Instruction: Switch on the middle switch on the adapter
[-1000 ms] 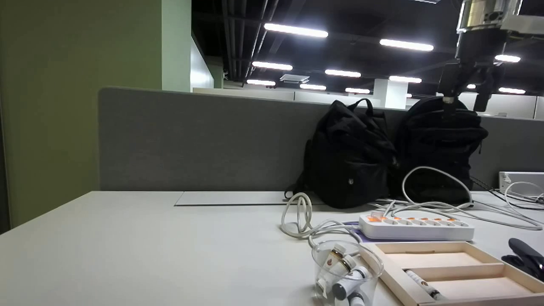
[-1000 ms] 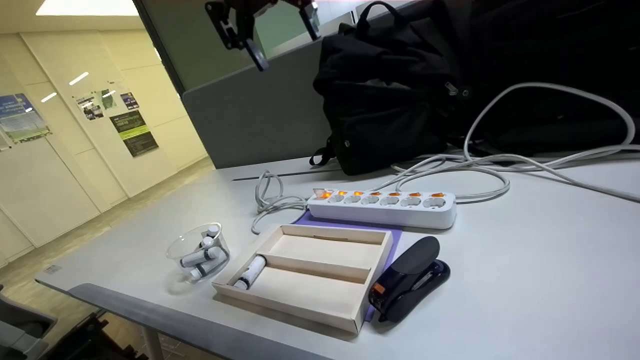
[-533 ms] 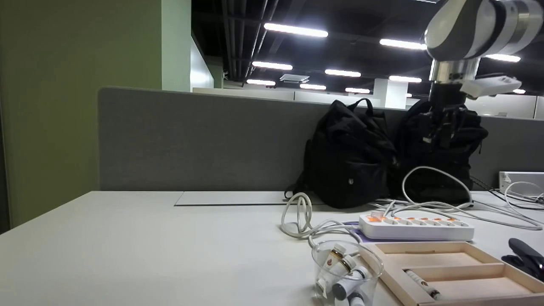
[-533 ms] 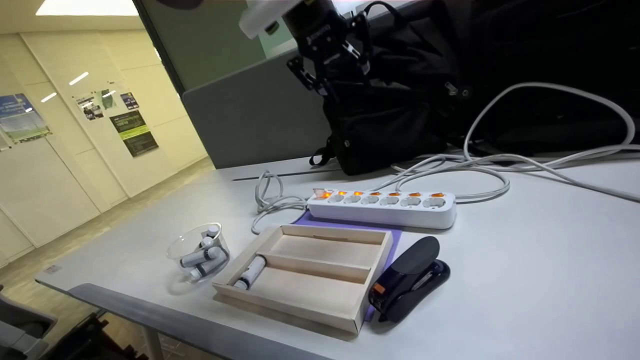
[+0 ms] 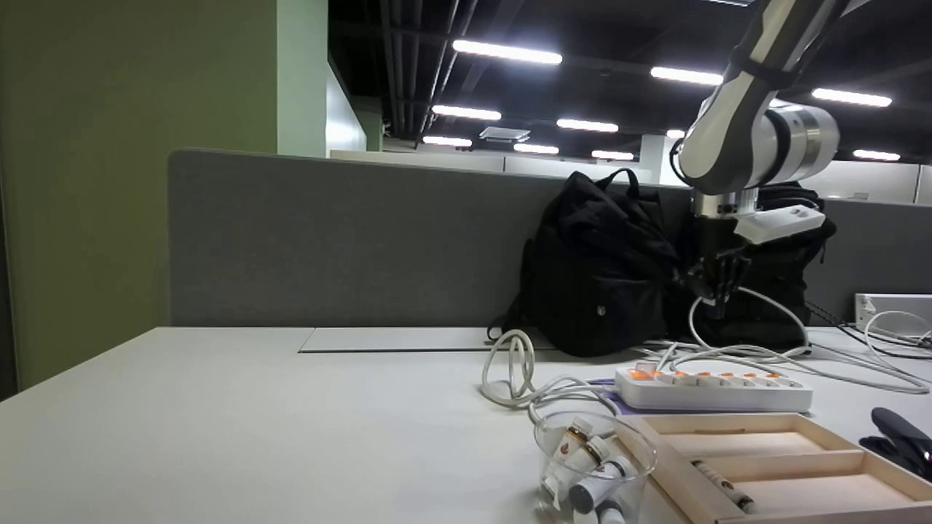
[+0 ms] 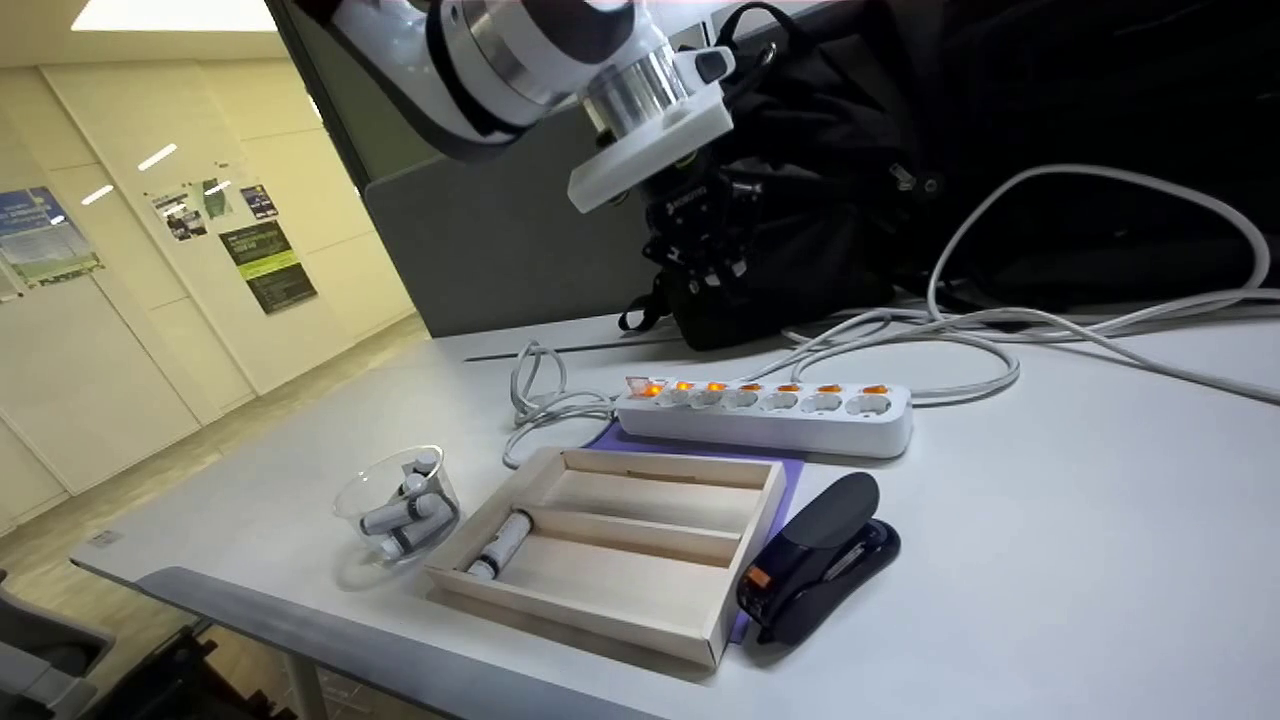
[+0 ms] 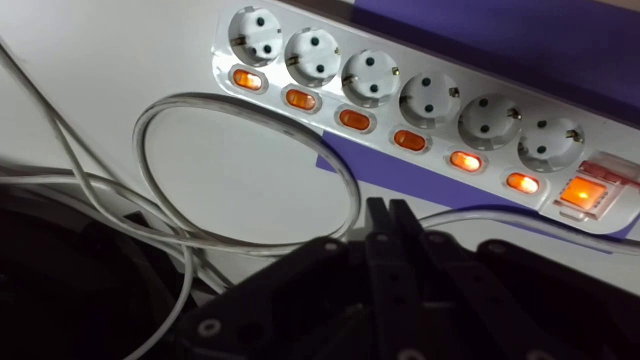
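Jaws pressed together, the gripper [image 7: 388, 206] hangs toward the edge of the table [image 6: 1080, 540] by the grey partition [image 5: 349, 240], while the white adapter [image 6: 763, 427] lies lower and toward the opposite edge, long axis roughly parallel to the partition, switch row [image 7: 360, 121] facing the jaws.

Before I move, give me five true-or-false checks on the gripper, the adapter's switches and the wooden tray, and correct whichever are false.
1. In the wrist view, the gripper is shut. True.
2. On the adapter, the two small switches nearest the square main switch glow. True.
3. The gripper is pressing on the adapter. False: the two are apart.
4. The row's middle pair glows too. False: the third and fourth small switches, counting from the main switch, look unlit.
5. A tube lies in the wooden tray. True.
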